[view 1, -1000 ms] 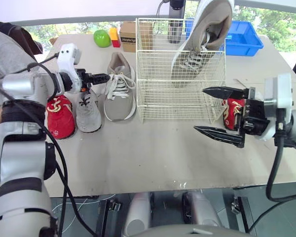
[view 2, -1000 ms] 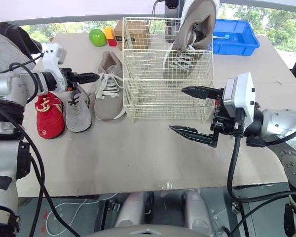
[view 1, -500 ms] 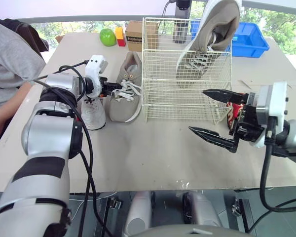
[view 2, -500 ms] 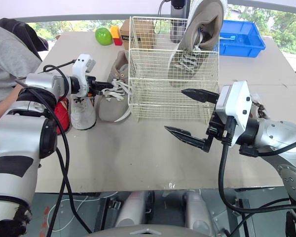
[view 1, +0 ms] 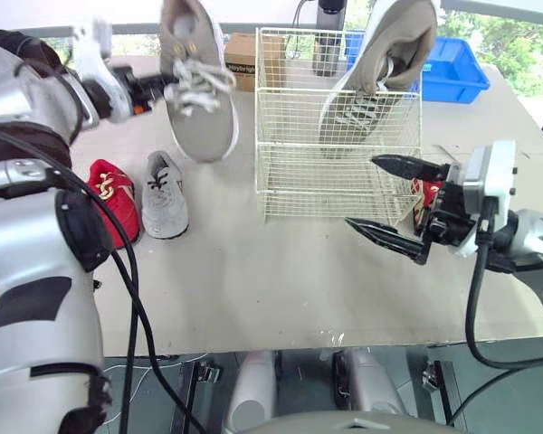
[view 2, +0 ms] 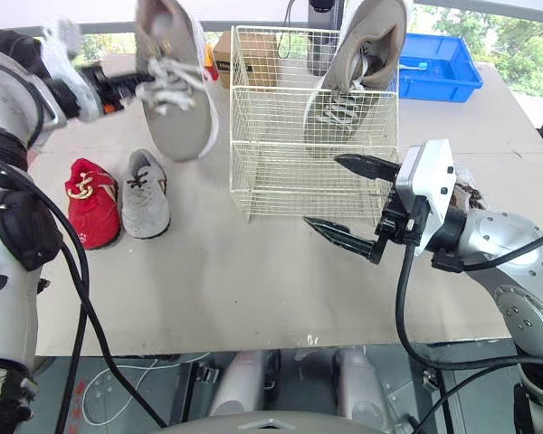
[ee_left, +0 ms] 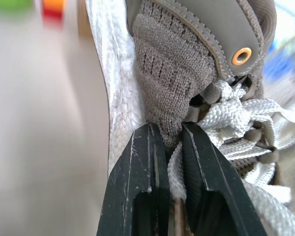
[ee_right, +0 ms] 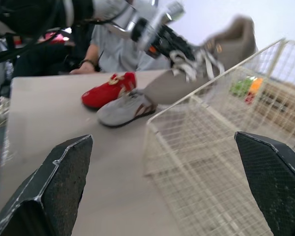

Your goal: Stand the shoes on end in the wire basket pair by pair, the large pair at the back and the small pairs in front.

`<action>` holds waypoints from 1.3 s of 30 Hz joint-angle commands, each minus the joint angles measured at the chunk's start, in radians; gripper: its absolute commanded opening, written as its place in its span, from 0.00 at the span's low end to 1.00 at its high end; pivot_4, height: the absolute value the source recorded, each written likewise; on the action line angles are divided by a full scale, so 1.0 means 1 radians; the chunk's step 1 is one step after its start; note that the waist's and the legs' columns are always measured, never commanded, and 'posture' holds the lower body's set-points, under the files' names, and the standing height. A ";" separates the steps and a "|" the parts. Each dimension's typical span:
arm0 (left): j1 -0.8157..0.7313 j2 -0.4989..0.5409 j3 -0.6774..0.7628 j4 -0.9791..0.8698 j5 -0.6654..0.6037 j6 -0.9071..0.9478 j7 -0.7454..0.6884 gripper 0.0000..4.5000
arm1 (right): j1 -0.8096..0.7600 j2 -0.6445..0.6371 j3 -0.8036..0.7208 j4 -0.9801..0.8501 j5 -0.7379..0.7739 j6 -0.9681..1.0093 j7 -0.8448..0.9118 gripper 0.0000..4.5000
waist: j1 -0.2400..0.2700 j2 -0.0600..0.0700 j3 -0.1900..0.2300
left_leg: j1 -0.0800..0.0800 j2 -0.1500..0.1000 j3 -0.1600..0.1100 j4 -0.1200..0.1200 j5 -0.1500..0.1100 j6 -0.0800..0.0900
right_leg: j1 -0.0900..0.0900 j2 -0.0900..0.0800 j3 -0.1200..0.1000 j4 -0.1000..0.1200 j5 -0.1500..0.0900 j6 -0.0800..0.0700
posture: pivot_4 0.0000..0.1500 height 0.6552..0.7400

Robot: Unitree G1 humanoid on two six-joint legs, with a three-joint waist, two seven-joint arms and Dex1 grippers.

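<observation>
My left gripper is shut on the laced upper of a large taupe shoe and holds it in the air left of the wire basket, toe hanging down. In the left wrist view both fingers pinch the knit beside the white laces. Its mate stands on end in the basket's back right, heel up. A small grey shoe and a small red shoe lie on the table to the left. My right gripper is open and holds nothing at the basket's front right corner, with another red shoe behind it.
A blue bin, a cardboard box and a dark cylinder stand behind the basket. A person sits at the table's left side. The table's front edge runs much nearer to me than my right gripper.
My left gripper has shut on the large taupe shoe and lifted it off the table, up and back. The right gripper has stayed open beside the basket.
</observation>
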 commanded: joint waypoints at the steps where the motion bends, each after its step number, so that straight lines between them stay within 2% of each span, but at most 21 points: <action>1: -0.086 -0.058 0.099 -0.198 -0.093 -0.133 0.081 0.04 | -0.027 0.031 -0.022 0.007 -0.035 -0.050 -0.035 1.00 | 0.005 -0.001 0.000 | -0.002 0.000 -0.002 0.002 0.000 0.000 | 0.000 -0.001 -0.002 0.000 0.000 0.000 | 1.00 1.00; 7: -0.126 -0.252 0.107 -0.288 -0.084 -0.447 0.196 0.04 | -0.033 0.082 -0.061 -0.003 -0.065 -0.053 -0.143 1.00 | 0.005 -0.001 0.000 | -0.003 -0.002 -0.001 0.003 0.000 -0.001 | 0.000 -0.002 -0.002 0.000 0.001 0.001 | 1.00 1.00; 10: -0.154 -0.360 0.095 -0.233 -0.053 -0.689 0.245 0.04 | -0.011 0.084 -0.082 -0.028 -0.075 -0.036 -0.201 1.00 | -0.002 -0.001 0.000 | -0.002 -0.002 -0.001 0.003 0.000 -0.001 | 0.000 -0.001 -0.001 0.000 0.001 0.001 | 1.00 1.00; 12: -0.144 -0.427 0.054 -0.202 0.001 -0.878 0.262 0.04 | 0.013 0.079 -0.142 -0.041 -0.027 -0.003 -0.248 1.00 | 0.000 -0.001 0.000 | -0.002 -0.002 -0.001 0.002 0.000 0.000 | 0.000 -0.001 -0.001 0.000 0.001 0.001 | 1.00 1.00; 14: -0.116 -0.461 0.005 -0.178 0.067 -1.022 0.280 0.04 | 0.032 0.074 -0.210 -0.045 -0.011 0.030 -0.320 1.00 | 0.002 -0.001 0.000 | -0.003 -0.002 -0.001 0.002 0.000 0.000 | 0.000 -0.001 -0.001 0.000 0.001 0.001 | 1.00 1.00; 17: -0.050 -0.517 -0.022 -0.163 0.092 -1.145 0.299 0.04 | 0.107 0.027 -0.284 -0.097 0.012 0.046 -0.311 1.00 | 0.001 0.001 -0.001 | -0.003 -0.002 0.001 0.002 0.000 0.000 | 0.000 -0.001 0.001 -0.001 0.001 0.001 | 1.00 1.00; 21: 0.049 -0.547 -0.089 -0.172 0.172 -1.240 0.341 0.04 | 0.158 -0.001 -0.328 -0.133 0.018 0.047 -0.330 1.00 | -0.009 0.001 -0.001 | 0.003 -0.002 0.004 0.000 0.000 0.000 | 0.001 0.000 0.005 0.001 0.001 0.002 | 1.00 1.00; 26: 0.257 -0.544 -0.173 -0.244 0.281 -1.248 0.413 0.04 | 0.186 -0.011 -0.338 -0.163 0.014 0.038 -0.350 1.00 | -0.015 0.003 -0.001 | 0.005 -0.001 0.004 -0.001 0.000 0.000 | 0.002 0.001 0.007 0.001 0.001 0.001 | 1.00 1.00; 33: 0.476 -0.542 -0.199 -0.484 0.233 -1.044 0.372 0.03 | 0.199 -0.007 -0.314 -0.147 0.005 0.025 -0.337 1.00 | -0.002 0.004 -0.002 | 0.006 -0.001 0.004 0.001 0.000 0.000 | 0.004 0.001 0.006 0.001 0.001 0.002 | 1.00 1.00; 39: 0.543 -0.502 -0.185 -0.590 0.211 -0.892 0.373 0.03 | 0.208 -0.010 -0.308 -0.132 0.000 0.014 -0.308 1.00 | -0.013 0.006 -0.004 | 0.010 -0.001 0.004 0.001 0.000 0.000 | 0.008 0.001 0.006 0.001 0.001 0.002 | 1.00 1.00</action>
